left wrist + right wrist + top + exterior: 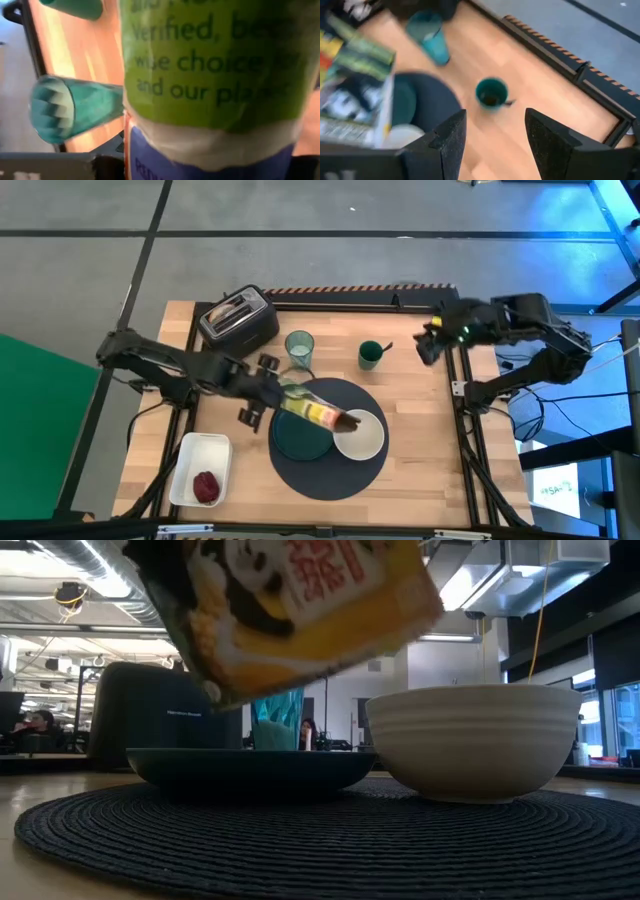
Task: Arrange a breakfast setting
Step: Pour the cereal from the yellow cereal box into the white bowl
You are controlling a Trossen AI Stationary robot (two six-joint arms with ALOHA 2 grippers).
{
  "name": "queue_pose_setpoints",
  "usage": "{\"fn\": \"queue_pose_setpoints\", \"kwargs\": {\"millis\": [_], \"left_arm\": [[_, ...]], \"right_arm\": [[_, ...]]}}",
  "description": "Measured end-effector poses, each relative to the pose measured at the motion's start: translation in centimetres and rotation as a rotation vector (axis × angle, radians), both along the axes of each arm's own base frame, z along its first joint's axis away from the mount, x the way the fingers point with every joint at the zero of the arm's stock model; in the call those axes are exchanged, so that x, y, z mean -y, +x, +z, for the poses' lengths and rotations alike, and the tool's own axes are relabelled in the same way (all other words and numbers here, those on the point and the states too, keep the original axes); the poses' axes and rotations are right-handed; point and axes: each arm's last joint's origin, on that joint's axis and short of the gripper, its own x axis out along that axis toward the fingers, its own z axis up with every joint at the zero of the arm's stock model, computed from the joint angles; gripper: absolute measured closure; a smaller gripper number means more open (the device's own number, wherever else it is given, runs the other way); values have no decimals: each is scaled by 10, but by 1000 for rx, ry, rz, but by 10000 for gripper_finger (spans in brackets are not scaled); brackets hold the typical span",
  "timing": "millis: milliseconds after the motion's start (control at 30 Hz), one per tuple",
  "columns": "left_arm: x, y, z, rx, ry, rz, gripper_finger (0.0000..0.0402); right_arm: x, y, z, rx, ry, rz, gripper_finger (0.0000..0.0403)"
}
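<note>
**Cereal box tipped over the bowl**

From my station, left to right: I see the white rectangular tray [190, 465] at the table's near left corner with the dark-red fruit [207, 487] in it. The black toaster [237, 317] sits at the far left. My left gripper [268, 388] is clenched on the yellow-brown cereal box [315, 412], which is tilted with its open end over the white ceramic bowl [362, 437]. The bowl and the teal plate [300, 438] rest on the round dark-grey woven mat [332, 475]. Beyond the mat stand 1 pale-teal tumbler [299, 346] and 1 small dark-green cup [370, 355]. My right gripper [492, 137] hangs released above the far right, fingers apart.
</note>
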Motion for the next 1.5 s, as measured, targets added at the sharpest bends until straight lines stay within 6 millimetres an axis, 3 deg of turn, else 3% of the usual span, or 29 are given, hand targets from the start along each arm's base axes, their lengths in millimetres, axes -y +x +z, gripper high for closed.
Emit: {"fn": "queue_pose_setpoints", "kwargs": {"millis": [167,333,567,767,1167,1500], "left_arm": [[18,25,5,-41,170,-37,234],[33,39,13,-105,317,-111,234],[44,49,11,-189,459,-267,234],[42,51,9,-216,530,-286,234],[40,52,12,-259,708,-343,234],[41,56,14,-254,760,-379,234]], "right_arm": [[-21,-8,-6,1,-39,58,210],[-30,-10,-24,-48,-35,66,210],[-45,-8,-50,-102,18,63,210],[-60,-3,-64,-81,54,80,210],[-69,-1,-67,-34,82,70,210],[-70,0,-66,-22,87,70,210]]}}
